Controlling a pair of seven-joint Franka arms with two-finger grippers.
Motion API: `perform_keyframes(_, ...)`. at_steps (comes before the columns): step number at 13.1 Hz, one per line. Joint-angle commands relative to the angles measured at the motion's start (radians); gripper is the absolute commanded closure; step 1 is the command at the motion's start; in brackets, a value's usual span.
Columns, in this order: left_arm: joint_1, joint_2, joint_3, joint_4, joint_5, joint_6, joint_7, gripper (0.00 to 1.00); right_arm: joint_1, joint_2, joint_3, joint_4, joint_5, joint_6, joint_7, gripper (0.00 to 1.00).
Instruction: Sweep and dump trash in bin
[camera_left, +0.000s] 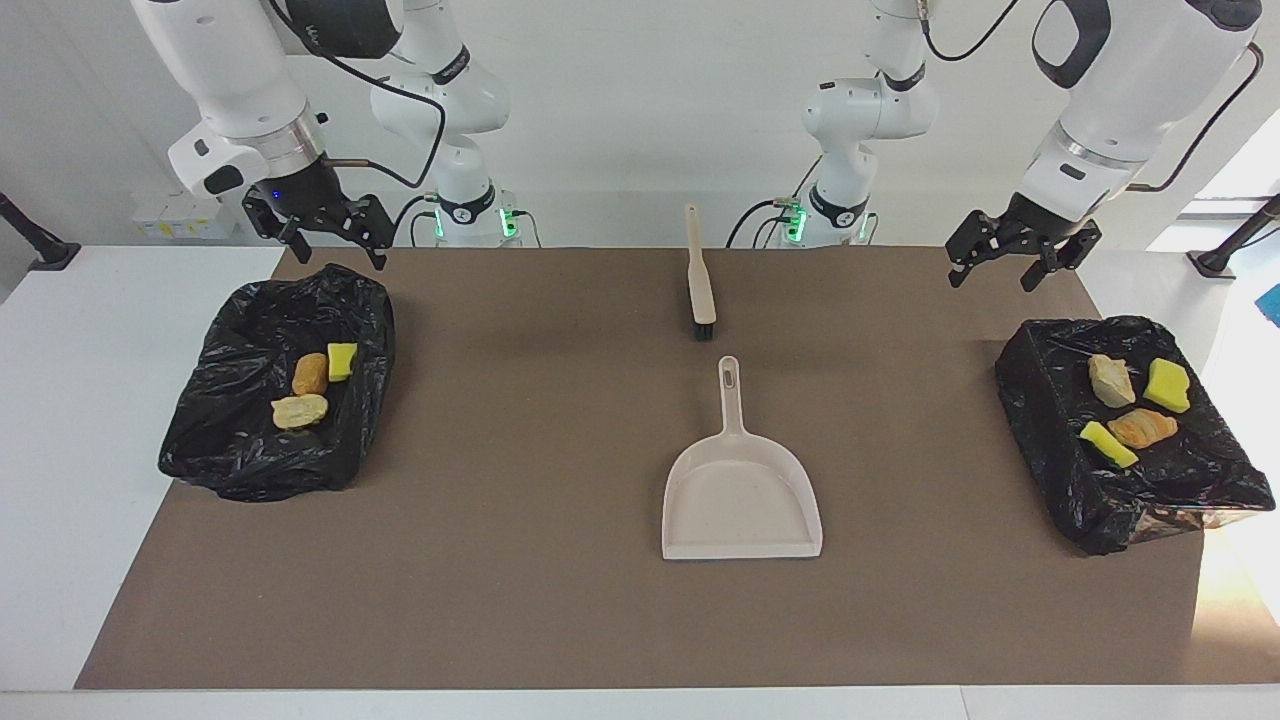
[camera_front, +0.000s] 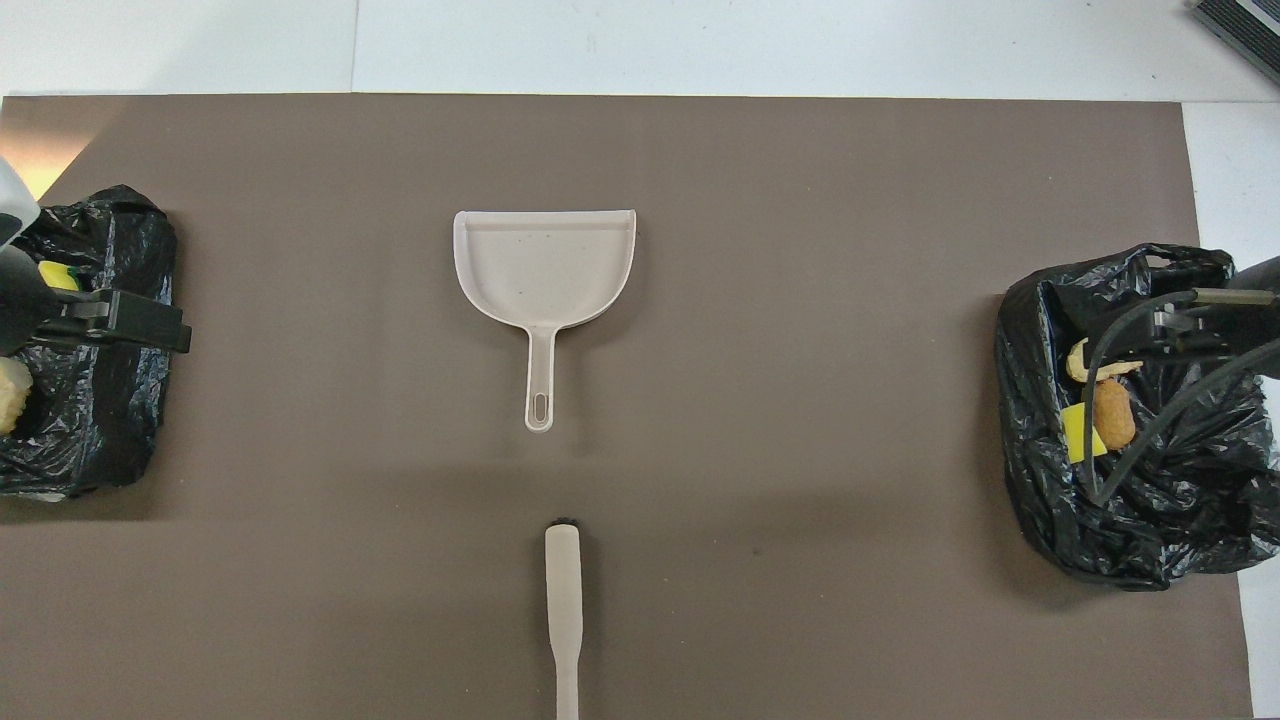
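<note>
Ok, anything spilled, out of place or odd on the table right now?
Nothing stands out. All seven trash pieces sit in the bins: three at the right arm's end, four at the left arm's. The dustpan lies flat and the brush lies nearer the robots, both untouched.

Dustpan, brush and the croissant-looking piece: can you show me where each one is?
dustpan (camera_left: 741, 500), facing view, middle of its flat pan.
brush (camera_left: 700, 280), facing view, on its handle.
croissant-looking piece (camera_left: 1143, 427), facing view, middle of its top.
</note>
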Motion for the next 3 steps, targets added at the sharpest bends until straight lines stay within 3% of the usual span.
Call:
perform_keyframes(1, 0.007, 0.004, 0.004, 0.020, -0.011, -0.029, 0.031, 0.00, -0.011, 0.005, 0.005, 0.003, 0.019, 0.014, -0.021, 0.00)
perform_keyframes(3, 0.007, 0.000, 0.004, 0.014, -0.011, -0.041, 0.033, 0.00, -0.007, 0.008, 0.006, 0.015, 0.019, 0.013, -0.027, 0.00)
